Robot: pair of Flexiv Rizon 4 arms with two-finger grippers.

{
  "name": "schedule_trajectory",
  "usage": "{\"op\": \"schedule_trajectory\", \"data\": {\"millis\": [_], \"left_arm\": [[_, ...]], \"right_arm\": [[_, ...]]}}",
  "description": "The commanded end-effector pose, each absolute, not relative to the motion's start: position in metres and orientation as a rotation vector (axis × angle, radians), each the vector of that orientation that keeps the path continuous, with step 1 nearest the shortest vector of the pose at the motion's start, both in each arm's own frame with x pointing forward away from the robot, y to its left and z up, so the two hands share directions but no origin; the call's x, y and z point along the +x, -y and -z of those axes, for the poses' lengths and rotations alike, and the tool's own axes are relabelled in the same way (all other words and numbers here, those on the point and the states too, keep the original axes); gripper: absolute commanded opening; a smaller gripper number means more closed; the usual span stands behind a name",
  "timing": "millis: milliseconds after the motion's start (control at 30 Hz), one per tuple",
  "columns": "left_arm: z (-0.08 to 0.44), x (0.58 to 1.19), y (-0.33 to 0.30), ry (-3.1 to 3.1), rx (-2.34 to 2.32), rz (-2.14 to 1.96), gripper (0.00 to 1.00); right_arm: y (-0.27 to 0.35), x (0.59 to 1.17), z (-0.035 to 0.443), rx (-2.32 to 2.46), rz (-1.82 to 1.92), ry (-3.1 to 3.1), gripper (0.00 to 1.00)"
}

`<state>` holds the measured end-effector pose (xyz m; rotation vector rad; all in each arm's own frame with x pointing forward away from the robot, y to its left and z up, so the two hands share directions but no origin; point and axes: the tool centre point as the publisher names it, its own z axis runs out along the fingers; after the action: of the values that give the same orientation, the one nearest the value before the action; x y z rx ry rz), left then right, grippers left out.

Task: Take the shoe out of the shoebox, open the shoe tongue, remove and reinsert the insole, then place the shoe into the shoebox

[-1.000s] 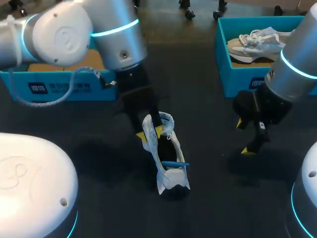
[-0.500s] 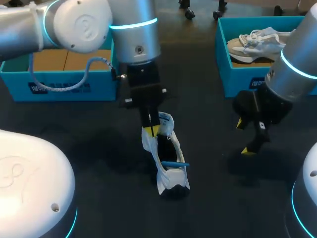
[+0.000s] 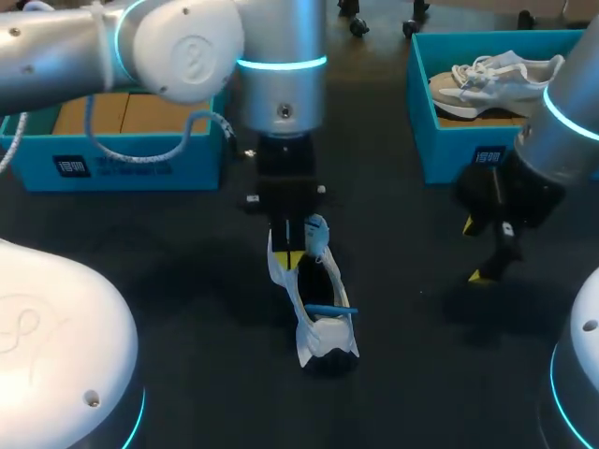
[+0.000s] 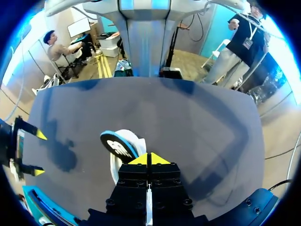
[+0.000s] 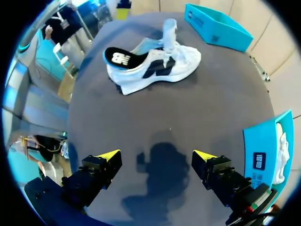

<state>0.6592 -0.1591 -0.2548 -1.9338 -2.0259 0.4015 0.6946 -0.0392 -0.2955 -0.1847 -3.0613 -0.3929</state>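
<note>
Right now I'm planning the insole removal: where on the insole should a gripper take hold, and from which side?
Probably its heel end: the black, blue-rimmed insole seems to rise there out of the white sneaker's collar, leaving an edge to pinch. Come from above and behind the heel; the left gripper sits over the tongue end.

Table: shoe, left shoebox, right shoebox (teal)

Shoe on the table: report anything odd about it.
The black insole juts out of the shoe at the heel instead of lying flat inside, and the tongue stands pulled up.
</note>
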Motion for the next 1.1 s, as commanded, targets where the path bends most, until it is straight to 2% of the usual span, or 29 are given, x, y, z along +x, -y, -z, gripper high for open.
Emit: {"op": "schedule_trajectory", "data": {"millis": [33, 267, 600, 1100], "left_arm": [[0.26, 0.663, 0.17, 2.001, -1.907, -0.33, 0.0], [0.26, 0.663, 0.17, 2.001, -1.907, -0.33, 0.0], [0.311, 0.656, 0.194, 1.966, -1.886, -0.358, 0.0], [0.344, 0.649, 0.195, 2.039, -1.898, -0.375, 0.0]], "right_arm": [[0.053, 0.69, 0.285, -0.212, 0.383, 3.048, 1.0], [0.053, 0.69, 0.285, -0.212, 0.383, 3.048, 1.0], [0.053, 0.69, 0.285, -0.212, 0.383, 3.048, 1.0], [0.053, 0.69, 0.285, -0.212, 0.383, 3.048, 1.0]]}}
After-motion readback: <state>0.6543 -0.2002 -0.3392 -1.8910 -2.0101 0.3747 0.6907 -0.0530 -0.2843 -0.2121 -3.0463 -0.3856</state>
